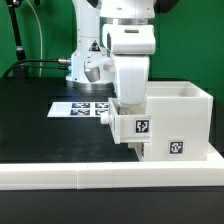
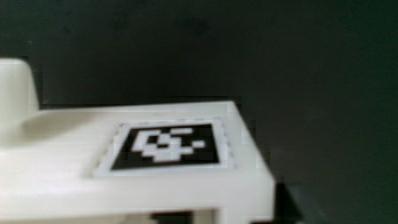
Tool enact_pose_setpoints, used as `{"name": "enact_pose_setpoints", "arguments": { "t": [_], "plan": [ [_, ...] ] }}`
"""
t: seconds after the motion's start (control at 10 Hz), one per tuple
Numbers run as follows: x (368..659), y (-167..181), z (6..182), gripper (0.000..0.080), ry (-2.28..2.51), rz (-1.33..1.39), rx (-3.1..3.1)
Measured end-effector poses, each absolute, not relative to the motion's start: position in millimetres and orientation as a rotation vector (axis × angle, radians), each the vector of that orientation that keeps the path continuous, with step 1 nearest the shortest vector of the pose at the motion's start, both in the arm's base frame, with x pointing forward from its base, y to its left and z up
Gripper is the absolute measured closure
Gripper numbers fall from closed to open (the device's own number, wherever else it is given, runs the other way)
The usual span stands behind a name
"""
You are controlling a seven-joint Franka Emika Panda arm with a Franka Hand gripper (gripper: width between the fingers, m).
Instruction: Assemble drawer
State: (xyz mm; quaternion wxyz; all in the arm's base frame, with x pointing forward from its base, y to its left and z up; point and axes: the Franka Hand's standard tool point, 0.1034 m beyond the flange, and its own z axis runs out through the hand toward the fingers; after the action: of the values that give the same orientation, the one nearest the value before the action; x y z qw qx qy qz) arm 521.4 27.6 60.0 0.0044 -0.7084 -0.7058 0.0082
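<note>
The gripper (image 1: 124,108) holds a small tray (image 1: 136,127) at the box (image 1: 180,120), seemingly to insert it; jaw state unclear.

A green wall (image 1: 30,25) stands at the far side. The black table (image 1: 40,125) has a white border rail (image 1: 60,175) along its near edge. A dark cable (image 1: 35,65), perhaps, lies far left.

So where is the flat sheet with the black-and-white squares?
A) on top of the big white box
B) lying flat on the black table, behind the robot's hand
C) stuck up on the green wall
B: the marker board lies flat on the black table, beyond the gripper and to the exterior view's left of the box shell, not on the shell or the wall.
</note>
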Motion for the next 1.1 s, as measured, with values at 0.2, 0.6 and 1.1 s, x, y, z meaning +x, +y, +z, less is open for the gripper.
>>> {"name": "enact_pose_setpoints", "arguments": {
  "t": [0.2, 0.6, 1.1],
  "plan": [
    [524.8, 27.5, 70.8, 0.0333, -2.216, 0.016, -2.23],
    [529.8, 9.2, 108.3, 0.0153, -2.238, 0.029, -2.242],
    [517.4, -34.8, 103.3, 0.015, -2.244, 0.085, -2.19]
  ]
}}
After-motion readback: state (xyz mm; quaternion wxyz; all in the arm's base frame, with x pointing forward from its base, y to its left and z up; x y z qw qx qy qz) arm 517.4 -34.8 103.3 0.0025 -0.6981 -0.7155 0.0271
